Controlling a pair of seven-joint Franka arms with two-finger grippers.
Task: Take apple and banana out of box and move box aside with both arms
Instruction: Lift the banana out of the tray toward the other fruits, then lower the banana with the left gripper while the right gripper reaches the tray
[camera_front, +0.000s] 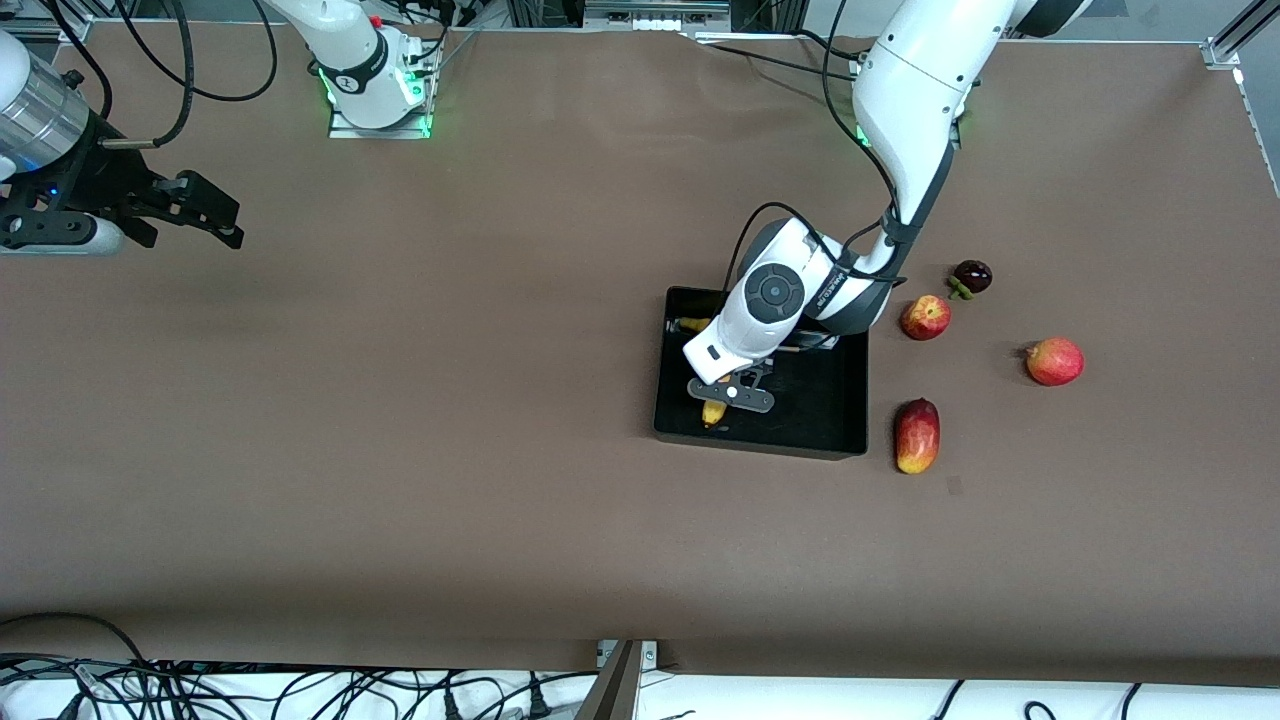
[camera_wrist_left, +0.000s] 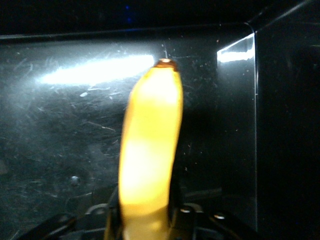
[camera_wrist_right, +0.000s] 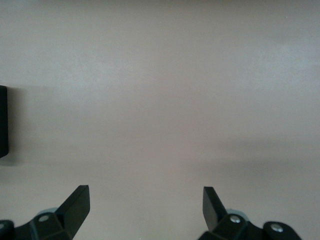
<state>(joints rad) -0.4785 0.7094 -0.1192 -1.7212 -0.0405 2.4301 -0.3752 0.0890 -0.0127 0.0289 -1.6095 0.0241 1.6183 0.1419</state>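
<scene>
The banana (camera_wrist_left: 150, 150) lies in the box (camera_front: 830, 410), along the wall toward the right arm's end, and the left claw (camera_front: 728, 392) is down inside the box with its fingers pinched on the fruit. In the left wrist view the yellow body runs straight out from between the pads, its dark tip close to the box's glossy wall. The grip sits nearer the end that lies closer to the front camera, which looks like a sensible hold for lifting a long curved thing clear of the low walls without dragging it along them.

Apart from the banana and the claw, nothing else shows in the box; part of the floor is hidden under the left wrist. The apple (camera_front: 925, 317) is already out, resting on the worktop (camera_front: 450, 450) just beside the box, toward the left arm's end. So the banana looks like the last fruit to come out before the box gets shifted.

Around the box, on that same end of the worktop: an oblong red-yellow fruit (camera_front: 917, 435) just beside its corner, a larger red fruit (camera_front: 1054, 361) farther out, and a small dark fruit (camera_front: 971, 277) near the apple.

The right claw (camera_wrist_right: 145, 205) waits well apart from the box, hanging over bare worktop, fingers spread wide and holding nothing.
</scene>
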